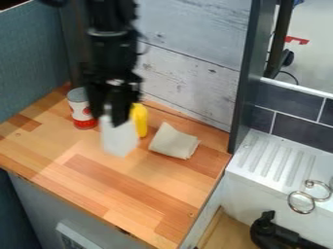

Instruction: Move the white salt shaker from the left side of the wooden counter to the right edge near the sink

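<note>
My black gripper [109, 115] hangs over the back left of the wooden counter [123, 187], shut on a white object [120, 140] that hangs down below its fingertips. What the white object is I cannot tell. Close behind it to the right stands a yellow bottle [141, 120], partly covered by it and the gripper. To the left is an upright can [82, 113] in white and red with a grey top. A folded beige cloth [174, 141] lies on the counter right of the bottle.
A wood-plank wall [189, 87] rises behind the counter, with a dark upright post [244, 78] at its right. Beyond the post is a white sink unit with a ribbed drainboard [280, 158], metal rings [301, 202] and a black object [276, 234] below them.
</note>
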Motion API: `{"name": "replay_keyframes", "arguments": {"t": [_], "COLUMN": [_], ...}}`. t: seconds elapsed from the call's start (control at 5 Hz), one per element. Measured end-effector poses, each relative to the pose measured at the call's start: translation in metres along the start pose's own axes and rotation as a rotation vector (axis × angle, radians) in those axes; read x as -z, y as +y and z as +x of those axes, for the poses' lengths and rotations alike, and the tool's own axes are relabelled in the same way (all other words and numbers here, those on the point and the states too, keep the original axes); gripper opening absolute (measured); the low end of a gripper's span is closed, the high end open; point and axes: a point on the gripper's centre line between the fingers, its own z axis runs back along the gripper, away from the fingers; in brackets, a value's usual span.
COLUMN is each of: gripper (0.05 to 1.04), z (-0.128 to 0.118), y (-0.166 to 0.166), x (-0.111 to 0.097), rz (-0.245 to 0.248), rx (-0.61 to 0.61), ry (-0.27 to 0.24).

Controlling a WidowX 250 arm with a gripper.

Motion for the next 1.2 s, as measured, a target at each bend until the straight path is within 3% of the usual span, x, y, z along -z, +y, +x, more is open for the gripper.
{"name": "replay_keyframes", "arguments": {"t": [0.4,0.6,1.0,1.2], "gripper": [0.565,0.565,0.611,0.937], "z": [0.050,0.053,0.051,0.047], "y": [-0.064,-0.073,-0.076,-0.074], "x": [0.039,0.057,0.060,0.064], "rz": [-0.029,-0.033,-0.007,0.001], "rx": [0.153,0.158,0.139,0.135], "ry": [0.007,0.043,0.055,0.075]}}
